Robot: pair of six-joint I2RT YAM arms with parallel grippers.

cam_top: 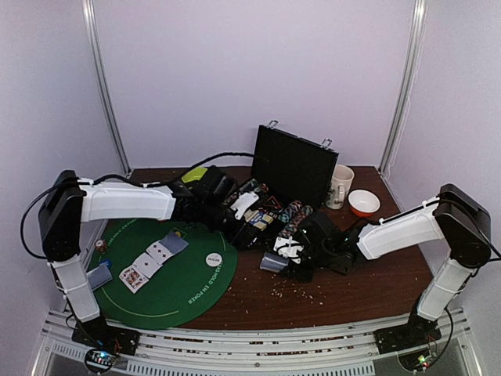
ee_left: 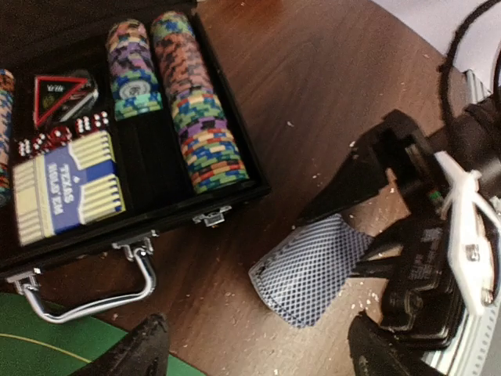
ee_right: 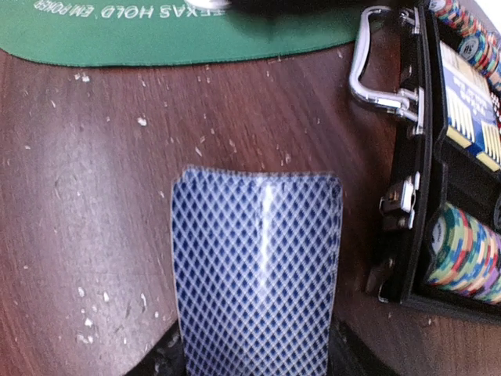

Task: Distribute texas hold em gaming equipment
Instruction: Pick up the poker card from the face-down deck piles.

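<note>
Only the two dark fingertips point(ee_left: 145, 348) of the left gripper point(ee_left: 258, 356) show, at the bottom edge of its wrist view, below the open black hard-shell chip case point(ee_left: 156, 223), whose left end is cropped. In the right wrist view, the blue diamond-backed playing card point(ee_right: 258, 266) left of the case runs off the bottom edge, face unseen, and the right gripper point(ee_right: 257, 362) pinching it is barely visible. Left of the case's handle, a white round disc point(ee_right: 205, 3) is blurred and cropped.

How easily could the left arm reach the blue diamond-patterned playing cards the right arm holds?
Probably easily. The left end effector hangs open close to the blue diamond-patterned playing cards, which jut free from the right end effector over the wooden table; nothing lies between.
</note>
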